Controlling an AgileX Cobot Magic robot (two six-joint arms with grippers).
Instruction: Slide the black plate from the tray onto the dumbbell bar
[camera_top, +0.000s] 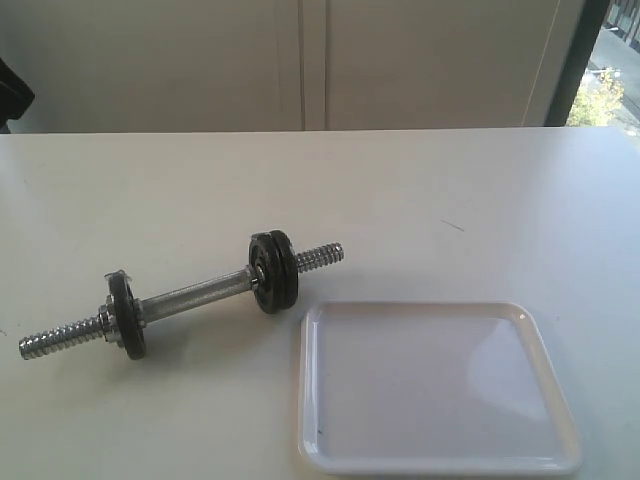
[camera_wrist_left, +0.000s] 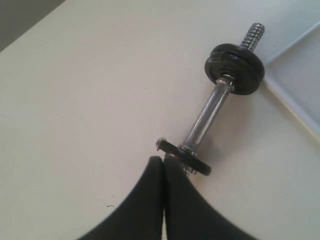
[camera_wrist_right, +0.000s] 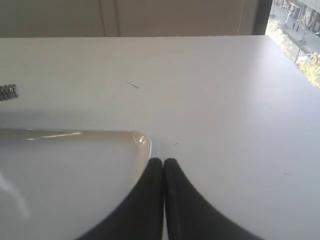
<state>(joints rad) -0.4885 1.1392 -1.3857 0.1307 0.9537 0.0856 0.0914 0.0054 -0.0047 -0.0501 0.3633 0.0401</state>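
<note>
The white tray (camera_top: 430, 390) lies at the front right with nothing in it. The chrome dumbbell bar (camera_top: 195, 297) lies slanted on the table to its left. The black plate (camera_top: 281, 270) sits on the bar near the right threaded end, pressed against a smaller black disc (camera_top: 258, 277). Another black disc (camera_top: 127, 314) sits near the left end. Neither gripper shows in the exterior view. My left gripper (camera_wrist_left: 164, 159) is shut and holds nothing, high above the table. My right gripper (camera_wrist_right: 163, 161) is shut and holds nothing, by a corner of the tray (camera_wrist_right: 65, 175).
The white table (camera_top: 450, 190) stretches behind the bar and tray to a pale wall. A window strip shows at the far right (camera_top: 600, 90). The bar's threaded tip (camera_wrist_right: 9, 92) peeks into the right wrist view beyond the tray.
</note>
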